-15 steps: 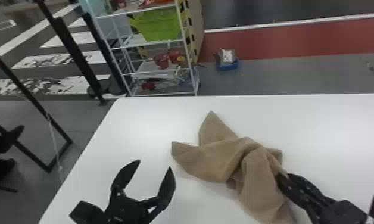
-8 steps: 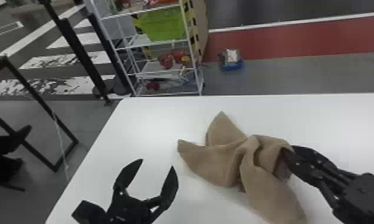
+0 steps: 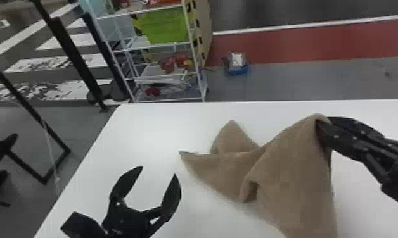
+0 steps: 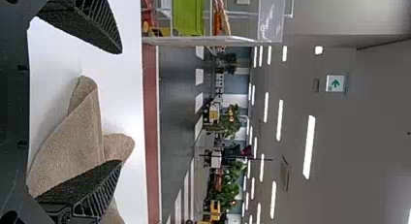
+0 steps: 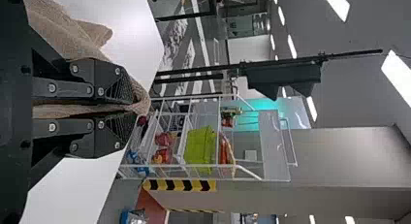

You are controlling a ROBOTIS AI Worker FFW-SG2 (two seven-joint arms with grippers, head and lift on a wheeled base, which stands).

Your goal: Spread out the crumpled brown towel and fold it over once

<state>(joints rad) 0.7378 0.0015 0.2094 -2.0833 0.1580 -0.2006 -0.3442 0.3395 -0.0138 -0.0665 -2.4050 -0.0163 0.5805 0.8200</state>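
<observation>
White rack (image 3: 164,45) beyond the table (image 3: 144,133), left gripper (image 3: 158,171) with fingers apart, right gripper (image 3: 337,134) tight on the brown towel (image 3: 290,171).

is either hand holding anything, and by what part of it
the right hand has the crumpled brown cloth towel pinched at its raised upper edge; the left hand is open and holds nothing

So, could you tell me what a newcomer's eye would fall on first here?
Probably the brown towel, held in a peak by the right gripper above the white table. Next might come the open left gripper, to the towel's left, and the bright green box on the rack behind.
</observation>
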